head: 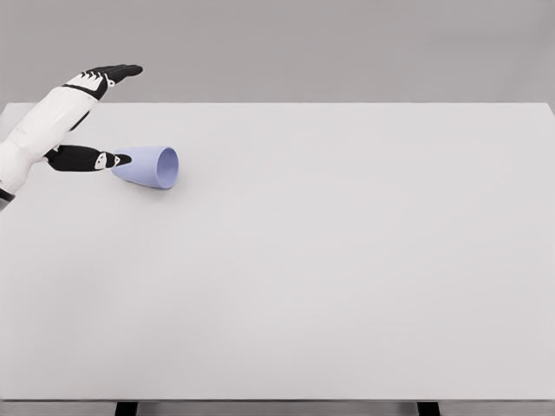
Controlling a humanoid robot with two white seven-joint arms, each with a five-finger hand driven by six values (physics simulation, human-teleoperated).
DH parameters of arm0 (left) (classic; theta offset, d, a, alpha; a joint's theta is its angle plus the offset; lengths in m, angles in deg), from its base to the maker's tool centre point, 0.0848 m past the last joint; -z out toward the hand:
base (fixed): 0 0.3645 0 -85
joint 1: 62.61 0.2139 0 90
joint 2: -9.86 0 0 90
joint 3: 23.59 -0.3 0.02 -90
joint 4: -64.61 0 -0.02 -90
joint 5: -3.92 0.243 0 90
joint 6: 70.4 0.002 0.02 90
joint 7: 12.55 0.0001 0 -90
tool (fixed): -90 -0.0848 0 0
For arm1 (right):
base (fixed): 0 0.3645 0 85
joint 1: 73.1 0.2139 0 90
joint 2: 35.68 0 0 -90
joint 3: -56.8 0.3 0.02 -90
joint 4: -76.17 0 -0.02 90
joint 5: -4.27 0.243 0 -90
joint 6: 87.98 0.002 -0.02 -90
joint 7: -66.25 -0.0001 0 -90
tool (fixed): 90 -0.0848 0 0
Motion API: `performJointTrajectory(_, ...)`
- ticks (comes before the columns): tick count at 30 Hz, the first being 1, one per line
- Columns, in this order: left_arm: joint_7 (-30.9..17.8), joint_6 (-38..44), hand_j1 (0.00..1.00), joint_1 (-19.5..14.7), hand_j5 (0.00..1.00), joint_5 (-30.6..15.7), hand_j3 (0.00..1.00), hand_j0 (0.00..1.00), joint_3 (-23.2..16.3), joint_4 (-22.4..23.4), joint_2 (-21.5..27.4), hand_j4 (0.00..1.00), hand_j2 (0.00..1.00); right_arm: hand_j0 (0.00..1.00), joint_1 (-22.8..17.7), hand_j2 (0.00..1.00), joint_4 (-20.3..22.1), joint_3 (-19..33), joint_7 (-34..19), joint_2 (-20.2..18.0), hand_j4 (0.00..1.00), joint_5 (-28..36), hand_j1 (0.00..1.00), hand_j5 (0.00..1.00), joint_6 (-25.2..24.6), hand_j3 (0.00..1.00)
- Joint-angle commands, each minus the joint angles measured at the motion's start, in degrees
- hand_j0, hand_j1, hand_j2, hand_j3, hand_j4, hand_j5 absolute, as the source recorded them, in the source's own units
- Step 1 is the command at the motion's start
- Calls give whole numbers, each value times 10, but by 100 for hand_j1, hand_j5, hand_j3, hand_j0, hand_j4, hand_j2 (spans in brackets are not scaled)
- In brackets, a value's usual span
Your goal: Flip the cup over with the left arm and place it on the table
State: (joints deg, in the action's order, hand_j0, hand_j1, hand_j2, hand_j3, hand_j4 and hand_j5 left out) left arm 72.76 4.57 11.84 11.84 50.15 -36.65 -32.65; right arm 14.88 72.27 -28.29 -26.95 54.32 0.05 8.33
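The bench [347, 277] is a plain white surface filling most of the head view, with two dark legs visible at its near edge.

The cup [147, 166] is pale lavender and lies on its side on the bench, toward 10 o'clock from the centre of the view. Its open mouth faces 3 o'clock, slightly toward the camera; its narrower base points toward 9 o'clock.

The left arm enters from the left edge of the view, white along the forearm and black at the hand. The left robot hand [91, 117] is open: its fingers [117, 73] extend straight toward 2 o'clock, above the far edge of the bench, and grasp nothing. The thumb [91, 159] extends separately toward 3 o'clock, low over the bench, with its tip at or just beside the base of the cup. Whether the thumb tip actually touches the cup cannot be determined from this view. The fingers are well apart from the cup.
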Motion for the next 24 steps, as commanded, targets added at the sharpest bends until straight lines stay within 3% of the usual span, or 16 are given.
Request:
performJointTrajectory(1, 0, 0, 100, 0, 100, -2, 100, 100, 0, -1, 1, 100, 100, 100, 1, 100, 0, 0, 0, 0, 100, 0, 100, 100, 1, 100)
performJointTrajectory(19, 0, -1, 100, 22, 100, 4, 100, 100, -19, -1, 52, 100, 100, 100, 0, 100, -1, 0, 0, 0, 100, 0, 100, 100, 0, 100)
performJointTrajectory(24, 0, -1, 100, 18, 100, 6, 100, 100, -48, 0, 56, 100, 100, 100, 0, 100, -1, 0, 0, 0, 100, 0, 100, 100, -1, 100)
